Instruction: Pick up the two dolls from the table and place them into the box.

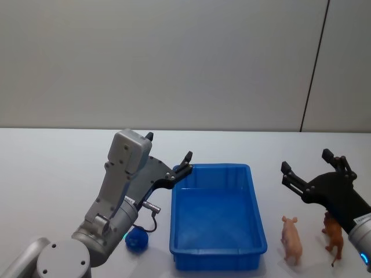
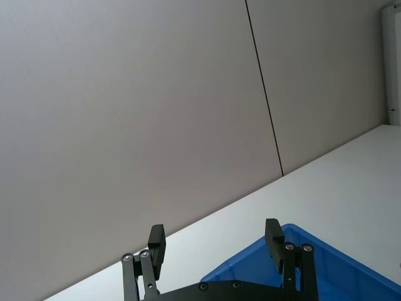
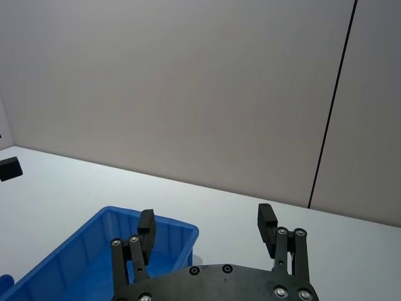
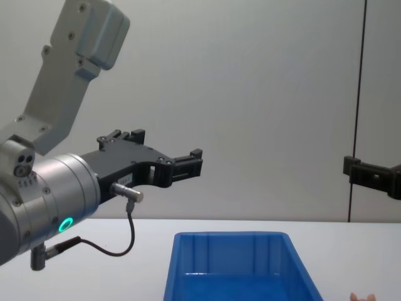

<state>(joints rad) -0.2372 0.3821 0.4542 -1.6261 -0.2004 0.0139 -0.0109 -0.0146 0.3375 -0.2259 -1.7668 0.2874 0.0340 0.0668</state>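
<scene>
Head view. The box point(image 1: 217, 260) is shown standing on the table point(image 1: 52, 174), near the robot's front edge. The left gripper point(image 1: 168, 147) is held in the air beside the box's far left corner; its fingers are spread wide and nothing is gripped between them. The right gripper point(image 1: 307, 161) is held to the right of the box, likewise spread wide and holding nothing. The two dolls are seen standing on the table to the right of the box: the pale pink doll point(image 1: 291, 238) just beside the box's right wall, and the reddish-brown doll point(image 1: 335, 234) farther right, partly covered by the right gripper's body. Neither doll is touched by a finger. A small blue ball point(image 1: 137, 242) is seen on the table to the left of the box, partly hidden behind the left arm.
</scene>
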